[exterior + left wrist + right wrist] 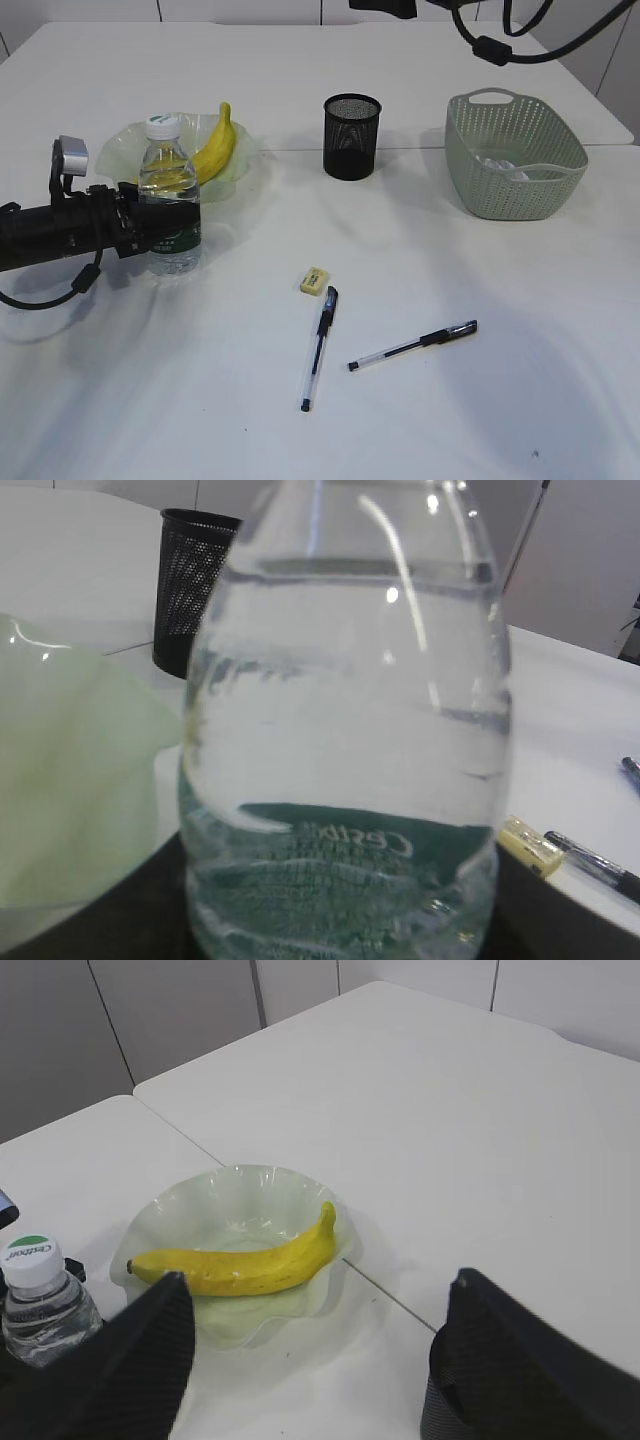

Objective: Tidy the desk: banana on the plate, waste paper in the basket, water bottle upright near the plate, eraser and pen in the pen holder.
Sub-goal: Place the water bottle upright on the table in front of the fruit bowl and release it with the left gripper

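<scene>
Clear plastic water bottle, green label, white cap, stands upright beside the translucent green ruffled plate; left gripper clamps it; right gripper jaws spread.

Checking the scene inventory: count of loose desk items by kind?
Pens: 2, one, another
Eraser: 1
Water bottle: 1
Banana: 1
Plate: 1
Pen holder: 1
Basket: 1, with something pale inside, too unclear to count
Total: 8
</scene>
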